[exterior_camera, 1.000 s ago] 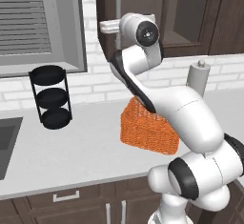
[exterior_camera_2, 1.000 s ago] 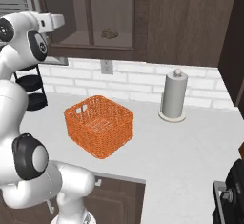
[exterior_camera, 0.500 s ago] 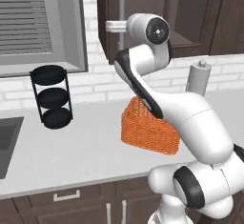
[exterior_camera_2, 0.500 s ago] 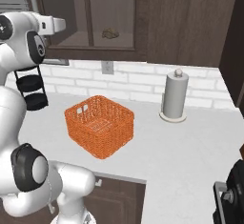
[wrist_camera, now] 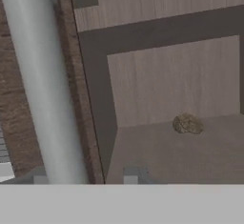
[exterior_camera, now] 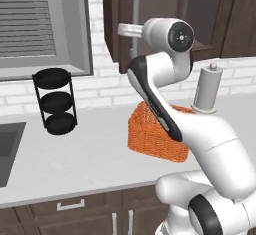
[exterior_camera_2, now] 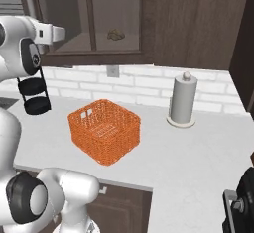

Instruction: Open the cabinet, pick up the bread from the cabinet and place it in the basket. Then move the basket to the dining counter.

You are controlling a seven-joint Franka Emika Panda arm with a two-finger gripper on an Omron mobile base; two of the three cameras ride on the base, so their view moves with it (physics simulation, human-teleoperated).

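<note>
Dark wood: the cabinet (exterior_camera_2: 114, 19) hangs on the wall, glass door slightly open, and everything here is placed from it.
Handle: the long silver bar (wrist_camera: 43, 85) runs up the door's edge, filling the left of the hand view.
Hand: the hand (wrist_camera: 86, 176) sits right at the bar, one fingertip on each side of it; jaws part-way apart, and I cannot tell whether they pinch it.
Bread: the bread (exterior_camera_2: 115, 34) lies on the shelf inside the cabinet, behind the glass.
Basket: the orange basket (exterior_camera_2: 104, 130) stands on the worktop (exterior_camera_2: 188, 152) below the cabinet.
Neighbours: black tiered rack (exterior_camera: 54, 101) below-left of the cabinet, paper-towel holder (exterior_camera_2: 182, 100) below-right.
</note>
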